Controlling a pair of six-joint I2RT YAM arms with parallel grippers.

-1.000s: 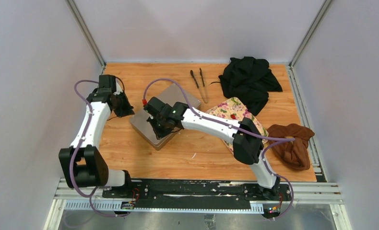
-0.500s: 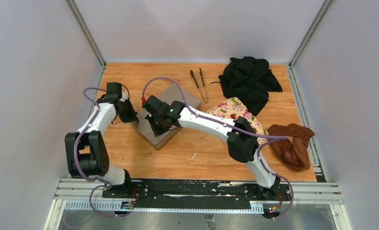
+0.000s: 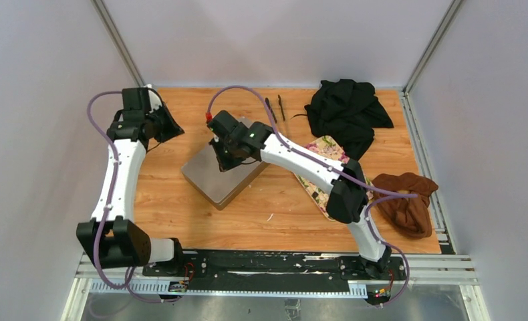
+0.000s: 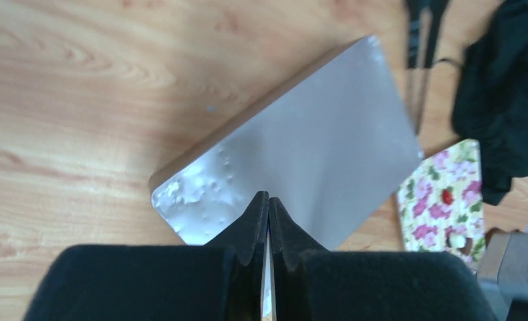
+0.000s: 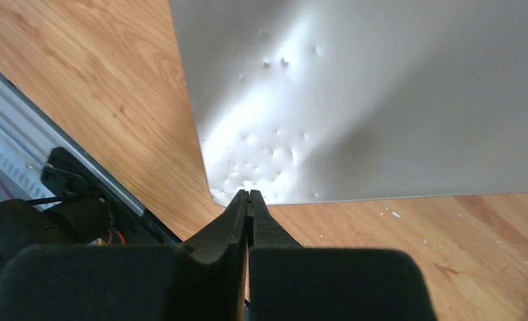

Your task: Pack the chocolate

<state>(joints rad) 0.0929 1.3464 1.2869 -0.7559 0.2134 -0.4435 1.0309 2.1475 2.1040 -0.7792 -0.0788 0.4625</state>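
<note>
**Q:** Where are your 2 arms, and what are the fingers doing?

**A:** My left fingers are pressed together at the tips, with only a hairline seam between them and nothing in it. Seen from above, they hang over the far left part of the wooden desk, apart from the flat grey metal tin. My right fingers are pinched together the same way and hold nothing. That arm stretches across the desk, with its fingers above the near left half of the tin. In the right wrist view the tips line up with a rounded, dented corner of the tin. I cannot tell if they touch it.

**Q:** And where is the chocolate?

**A:** I cannot tell. No view shows it clearly. The flowered tray lies to the right of the tin, partly under my right arm, with 1 small red bit on it.

**Q:** What else is on the desk?

**A:** Thin dark tongs lie at the far edge, a crumpled black cloth is just right of them, and a rust-brown cloth sits at the right edge.
</note>
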